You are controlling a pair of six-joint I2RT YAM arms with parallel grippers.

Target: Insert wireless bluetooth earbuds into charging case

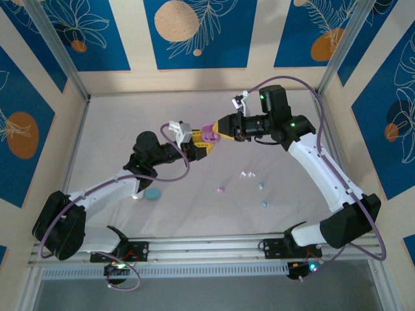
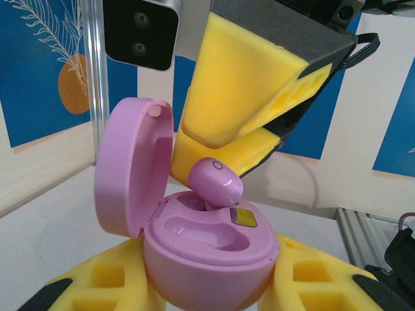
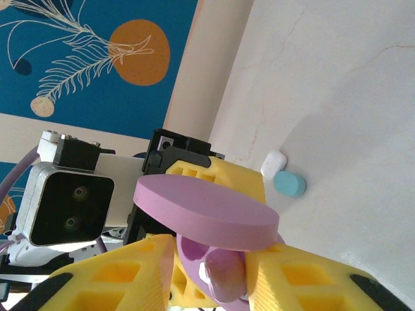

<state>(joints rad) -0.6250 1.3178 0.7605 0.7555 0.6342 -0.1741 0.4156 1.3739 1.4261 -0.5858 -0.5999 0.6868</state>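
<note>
Jaws of the right end effector [image 3: 214,272] stand slightly parted about a pink earbud [image 2: 216,181]; whether they grip it cannot be told. The bud sits at one socket of the pink charging case [image 2: 207,253], whose lid [image 2: 133,168] is hinged open. The left end effector [image 2: 207,288] is clamped on the case body, raised over mid-table. Nearer and to the right, loose on the table [image 1: 194,217], lie two white buds [image 1: 246,173], a second pink bud [image 1: 221,189] and two teal buds [image 1: 260,185].
</note>
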